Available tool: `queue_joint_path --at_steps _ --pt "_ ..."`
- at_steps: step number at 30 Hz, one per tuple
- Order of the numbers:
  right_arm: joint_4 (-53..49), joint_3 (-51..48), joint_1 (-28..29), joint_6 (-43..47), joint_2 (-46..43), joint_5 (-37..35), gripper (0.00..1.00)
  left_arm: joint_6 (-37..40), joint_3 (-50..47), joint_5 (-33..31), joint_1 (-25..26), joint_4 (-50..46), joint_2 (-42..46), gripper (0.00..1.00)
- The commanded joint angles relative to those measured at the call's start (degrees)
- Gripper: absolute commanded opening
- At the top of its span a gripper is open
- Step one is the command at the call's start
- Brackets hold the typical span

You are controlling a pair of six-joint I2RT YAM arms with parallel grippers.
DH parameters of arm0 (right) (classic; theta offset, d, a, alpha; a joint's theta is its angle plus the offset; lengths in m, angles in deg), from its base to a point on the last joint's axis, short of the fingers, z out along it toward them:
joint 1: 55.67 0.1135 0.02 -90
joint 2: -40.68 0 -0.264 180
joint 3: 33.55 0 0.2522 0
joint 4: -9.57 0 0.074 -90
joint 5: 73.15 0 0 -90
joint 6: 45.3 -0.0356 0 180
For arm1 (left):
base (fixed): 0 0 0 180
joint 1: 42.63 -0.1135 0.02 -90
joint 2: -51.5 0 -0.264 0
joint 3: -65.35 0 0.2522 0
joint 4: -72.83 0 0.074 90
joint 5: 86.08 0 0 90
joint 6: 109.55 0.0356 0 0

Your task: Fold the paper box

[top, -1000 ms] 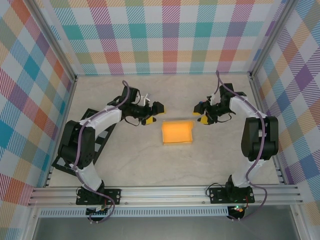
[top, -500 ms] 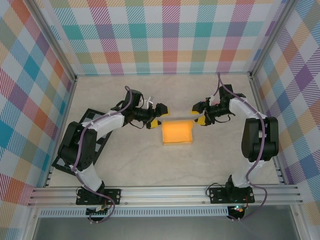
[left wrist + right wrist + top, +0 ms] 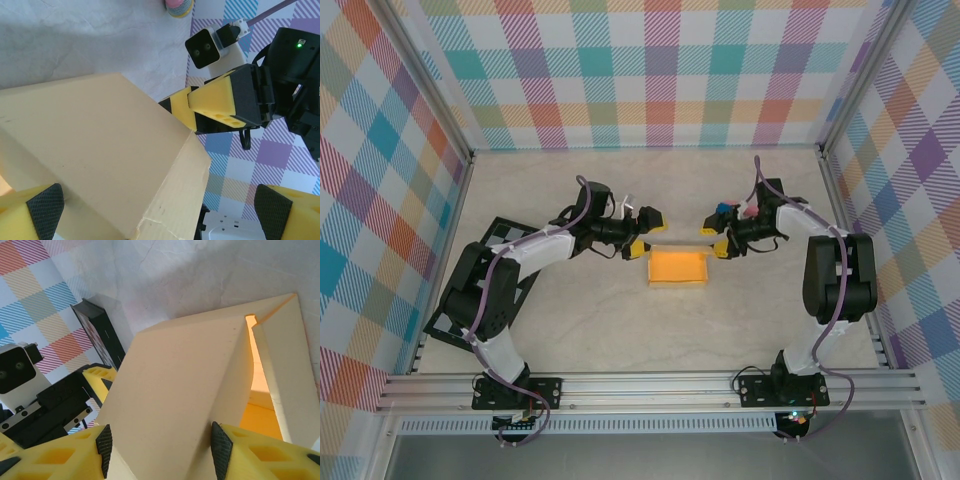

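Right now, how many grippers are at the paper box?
2: the left gripper at the paper box's far-left corner, the right gripper at its far-right corner.

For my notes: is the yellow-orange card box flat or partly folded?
Partly folded. On the yellow-orange card box, a pale panel stands bent up at creases above the orange base.

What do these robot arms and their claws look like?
The left arm and right arm mix black joints with white shells, a purple cable trailing along each. The left gripper and right gripper have chunky yellow fingers with black pads and white wrist cameras.
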Motion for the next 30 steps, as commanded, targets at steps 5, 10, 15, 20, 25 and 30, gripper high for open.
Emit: queue_joint_path --at_steps 5,10,15,20,25,30 --pt "-0.75 -0.13 0.91 1.56 -1.63 0.94 0.52 3.31 -1.48 -0.01 1.17 -0.05 -1.47 1.0" --pt "-5.49 0.88 0.91 7.49 -1.31 -2.28 0.49 11.34 -1.27 -1.85 1.21 -6.92 -2.71 1.0" --pt "-4.24 -1.44 1.09 9.33 -1.08 -2.69 0.41 12.71 -1.76 -2.52 1.13 -7.05 -3.33 1.0" --pt "-2.36 -3.47 1.61 9.84 -1.18 -3.4 0.33 13.36 -2.42 -2.92 1.17 -6.33 -3.42 1.0" --pt "-1.91 -4.47 1.78 11.3 -1.47 -5.68 0.31 18.04 -2.36 -4.22 1.17 -8.24 -2.81 1.0" --pt "0.38 -6.52 1.88 13.32 -3.12 -9.42 0.3 22.25 -1.34 -4.33 0.92 -10.84 -2.61 1.0"
